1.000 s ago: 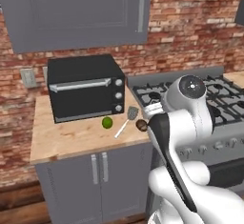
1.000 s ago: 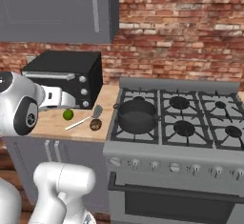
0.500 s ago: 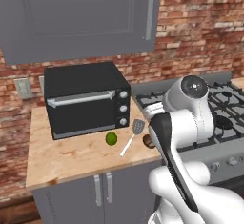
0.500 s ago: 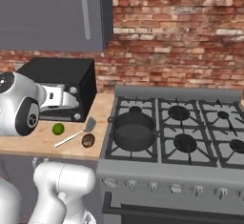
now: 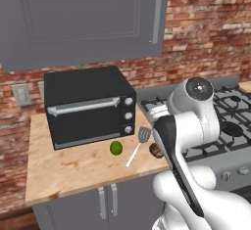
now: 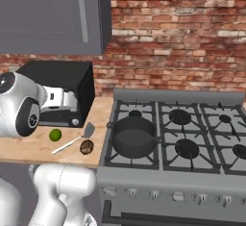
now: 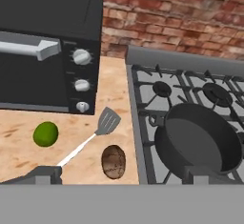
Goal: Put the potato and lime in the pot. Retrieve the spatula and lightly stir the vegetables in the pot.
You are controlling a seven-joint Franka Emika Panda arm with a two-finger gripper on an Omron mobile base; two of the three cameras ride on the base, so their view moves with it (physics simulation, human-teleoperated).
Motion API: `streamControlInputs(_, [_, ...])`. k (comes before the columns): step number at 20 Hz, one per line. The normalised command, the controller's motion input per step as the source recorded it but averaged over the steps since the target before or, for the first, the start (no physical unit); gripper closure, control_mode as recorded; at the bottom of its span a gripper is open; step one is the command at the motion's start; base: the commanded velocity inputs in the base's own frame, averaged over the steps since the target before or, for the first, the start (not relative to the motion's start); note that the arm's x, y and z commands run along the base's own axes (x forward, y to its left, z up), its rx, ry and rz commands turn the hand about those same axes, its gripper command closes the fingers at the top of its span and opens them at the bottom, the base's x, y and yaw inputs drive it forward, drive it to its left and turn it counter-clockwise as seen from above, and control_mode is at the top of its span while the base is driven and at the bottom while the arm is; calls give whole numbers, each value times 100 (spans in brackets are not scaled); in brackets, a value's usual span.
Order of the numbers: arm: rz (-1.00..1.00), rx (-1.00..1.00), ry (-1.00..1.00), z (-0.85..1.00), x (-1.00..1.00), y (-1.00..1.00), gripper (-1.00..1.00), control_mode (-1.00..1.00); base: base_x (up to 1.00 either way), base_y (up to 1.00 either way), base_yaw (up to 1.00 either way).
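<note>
Looking over the arm in the left base view, the small round bright green lime (image 5: 116, 148) lies on the pale wooden surface (image 5: 68, 168) just in front of the boxy black toaster oven (image 5: 88, 106), with the slim spatula (image 5: 137, 146), slotted grey metal head and long thin pale handle, slanting beside it and the small dark brown mottled potato (image 5: 155, 150) half hidden behind the white arm

From the right base view, lime (image 6: 55, 134), spatula (image 6: 77, 138) and potato (image 6: 86, 146) sit close together on the wooden surface (image 6: 29, 150), all to the left of the wide, shallow, dark grey metal pot (image 6: 133, 136), which stands empty on the front left burner of the grey gas stove (image 6: 192, 148)

In the hand view the end effector (image 7: 125, 176) is released, its two dark tips spread wide and grasping nothing; the potato (image 7: 113, 161) lies almost straight ahead between them, apart from both tips, its long axis running roughly along the line of sight. The lime (image 7: 45, 134) is further off to the left, the spatula (image 7: 90, 139) runs diagonally between the two, and the pot (image 7: 200, 144) waits to the right. Potato first looks the likely pick: it is the nearest thing, needing a short reach forward
</note>
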Motion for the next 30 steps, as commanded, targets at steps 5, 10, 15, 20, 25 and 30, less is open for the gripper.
streamControlInputs(5, [-1, 2, 6, -7, 15, 0, -100, -100, 16, 4, -1])
streamControlInputs(10, [0, 4, 30, -2, 14, 0, -100, -100, 0, 0, 0])
streamControlInputs(15, [0, 0, 49, -9, 16, -1, -100, -100, 0, 0, 0])
streamControlInputs(20, [1, 0, 52, -32, 16, -2, -100, -100, 0, 0, 0])
streamControlInputs(25, [0, 0, 18, -86, 21, -5, -100, -100, 0, 0, 0])
streamControlInputs(30, [0, 1, -1, -100, 3, -2, -100, -100, 0, 0, 0])
